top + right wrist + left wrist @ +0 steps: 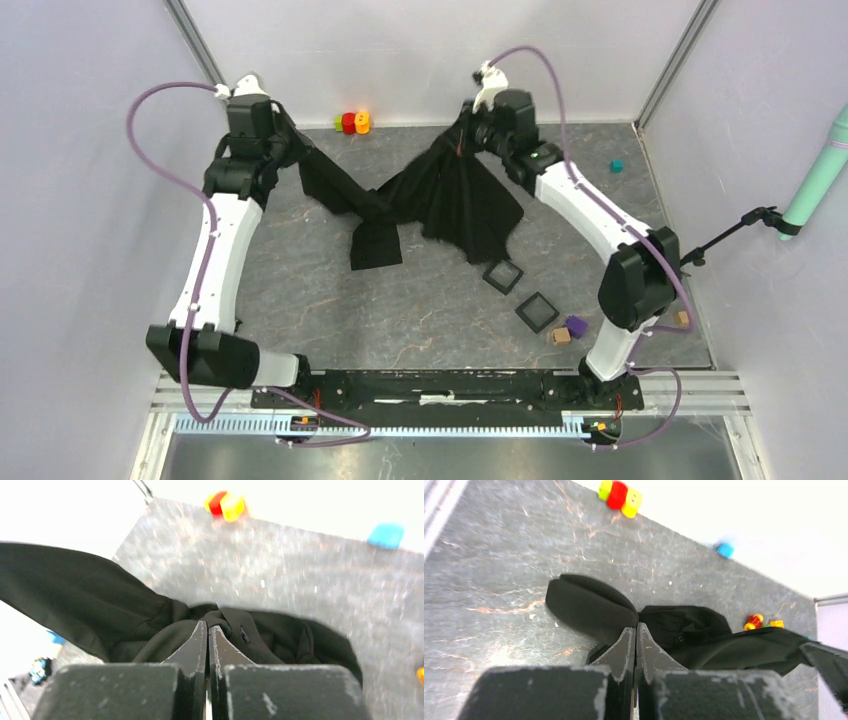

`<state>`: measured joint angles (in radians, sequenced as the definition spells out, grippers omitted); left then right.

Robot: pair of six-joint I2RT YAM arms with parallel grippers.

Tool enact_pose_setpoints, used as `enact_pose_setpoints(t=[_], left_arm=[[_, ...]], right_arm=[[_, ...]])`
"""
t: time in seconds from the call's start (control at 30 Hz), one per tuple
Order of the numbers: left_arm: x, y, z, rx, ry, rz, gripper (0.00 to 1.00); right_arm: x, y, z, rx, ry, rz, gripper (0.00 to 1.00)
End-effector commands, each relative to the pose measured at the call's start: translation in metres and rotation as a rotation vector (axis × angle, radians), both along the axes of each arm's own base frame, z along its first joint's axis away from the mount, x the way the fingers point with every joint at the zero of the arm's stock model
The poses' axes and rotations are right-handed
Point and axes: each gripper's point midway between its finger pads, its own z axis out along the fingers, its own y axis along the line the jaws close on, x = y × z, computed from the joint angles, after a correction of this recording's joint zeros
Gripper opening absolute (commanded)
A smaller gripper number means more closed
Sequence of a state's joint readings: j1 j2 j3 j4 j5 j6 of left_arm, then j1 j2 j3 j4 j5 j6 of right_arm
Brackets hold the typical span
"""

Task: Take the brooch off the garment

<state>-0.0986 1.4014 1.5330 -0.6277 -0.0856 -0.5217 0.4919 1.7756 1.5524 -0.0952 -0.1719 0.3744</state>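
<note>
The garment [455,200] is being stretched between both arms, which appears to be the exposing step. Cloth is being pinched in the closed jaws of the left gripper [634,628] and the right gripper [207,625]. The brooch is not being seen in any view, so locating it is being required next.

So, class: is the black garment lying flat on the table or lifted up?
Lifted, not flat: the left gripper and right gripper each pinch the garment, which hangs between them, sagging midway.

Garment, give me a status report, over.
Left claw and right claw both shut on garment, cloth strung between them. Brooch not visible in any view. Black frame near hem.
</note>
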Motion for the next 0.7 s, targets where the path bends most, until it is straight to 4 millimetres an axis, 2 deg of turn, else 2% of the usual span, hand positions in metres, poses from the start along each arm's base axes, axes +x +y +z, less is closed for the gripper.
enact_pose_setpoints(t=[0.0, 0.07, 0.13, 0.17, 0.2, 0.23, 0.27, 0.33, 0.43, 0.47, 0.5, 0.57, 0.67], left_arm=[[-0.036, 0.024, 0.066, 0.03, -0.199, 0.075, 0.02], [-0.057, 0.025, 0.052, 0.005, -0.204, 0.089, 0.02], [-0.076, 0.021, 0.028, -0.04, -0.191, 0.083, 0.02], [-0.085, 0.017, 0.011, -0.066, -0.174, 0.073, 0.02], [-0.096, 0.014, 0.0, -0.088, -0.173, 0.061, 0.02], [-0.106, 0.012, -0.02, -0.111, -0.147, 0.064, 0.02], [-0.117, 0.012, -0.027, -0.129, -0.153, 0.068, 0.02], [-0.137, 0.016, -0.059, -0.146, -0.116, 0.099, 0.02], [-0.164, 0.023, -0.092, -0.206, -0.069, 0.186, 0.02], [-0.174, 0.025, -0.11, -0.255, -0.038, 0.236, 0.02], [-0.18, 0.021, -0.116, -0.295, -0.046, 0.237, 0.02], [-0.186, 0.007, -0.14, -0.381, -0.065, 0.186, 0.03], [-0.197, 0.0, -0.162, -0.449, -0.072, 0.178, 0.27]], right_arm=[[-0.022, 0.007, 0.107, 0.161, -0.175, 0.102, 0.0], [-0.043, 0.013, 0.086, 0.176, -0.14, 0.156, 0.0], [-0.061, 0.01, 0.057, 0.167, -0.094, 0.17, 0.0], [-0.069, 0.007, 0.034, 0.151, -0.055, 0.166, 0.0], [-0.076, 0.002, 0.02, 0.14, -0.035, 0.158, 0.0], [-0.083, -0.005, -0.001, 0.119, 0.0, 0.143, 0.0], [-0.088, -0.012, -0.014, 0.098, 0.012, 0.122, 0.0], [-0.1, -0.029, -0.048, 0.052, 0.057, 0.069, 0.0], [-0.117, -0.05, -0.083, 0.033, 0.109, -0.006, 0.0], [-0.127, -0.056, -0.1, 0.039, 0.141, -0.019, 0.0], [-0.133, -0.058, -0.108, 0.055, 0.158, -0.026, 0.0], [-0.155, -0.063, -0.138, 0.078, 0.208, -0.034, 0.0], [-0.178, -0.073, -0.172, 0.054, 0.247, -0.049, 0.0]])
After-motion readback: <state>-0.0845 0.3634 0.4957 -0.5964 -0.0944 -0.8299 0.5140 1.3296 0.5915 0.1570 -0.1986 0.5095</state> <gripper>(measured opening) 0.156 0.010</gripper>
